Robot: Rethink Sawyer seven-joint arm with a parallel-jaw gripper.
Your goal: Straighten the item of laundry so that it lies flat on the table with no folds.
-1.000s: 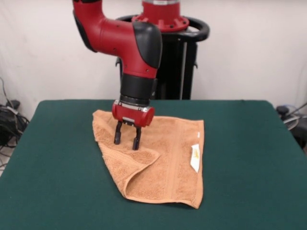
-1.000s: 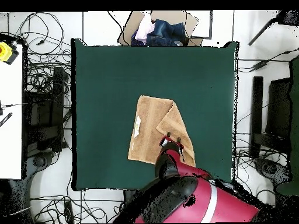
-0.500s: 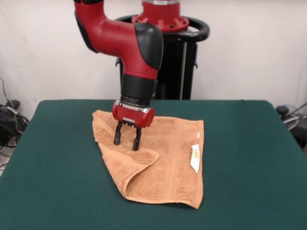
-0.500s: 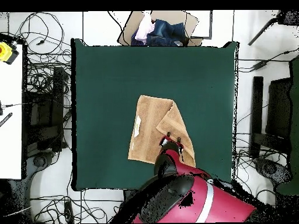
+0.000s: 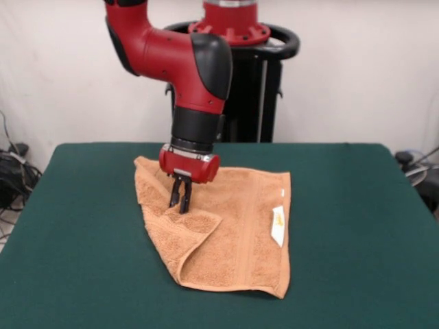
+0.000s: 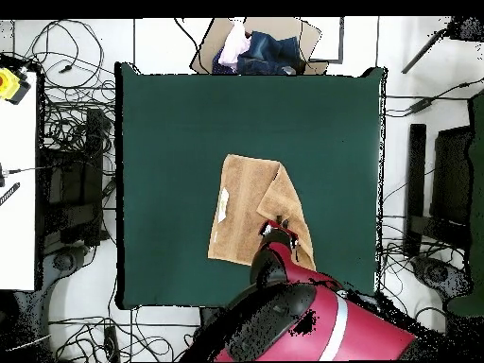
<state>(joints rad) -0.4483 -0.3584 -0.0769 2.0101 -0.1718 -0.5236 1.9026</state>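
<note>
The orange-tan towel (image 5: 240, 233) lies on the green table (image 5: 357, 226), with its left part folded over into a triangular flap. A white tag (image 5: 278, 226) shows near its right edge. My gripper (image 5: 180, 201) slants down at the upper edge of that flap, its fingers drawn together and pinching the cloth. From above, the towel (image 6: 241, 203) sits near the middle of the table (image 6: 189, 123), the flap lies on its right side, and the gripper (image 6: 275, 228) is partly hidden under the red arm.
A cardboard box of clothes (image 6: 255, 47) stands beyond the table's far edge in the overhead view. Cables lie on the floor all round. A white bench with a yellow object (image 6: 9, 83) stands at the left.
The fingers stood apart over the flap's upper edge and have now closed on the cloth. The flap's edge has bunched slightly at the pinch. The arm has barely moved.
</note>
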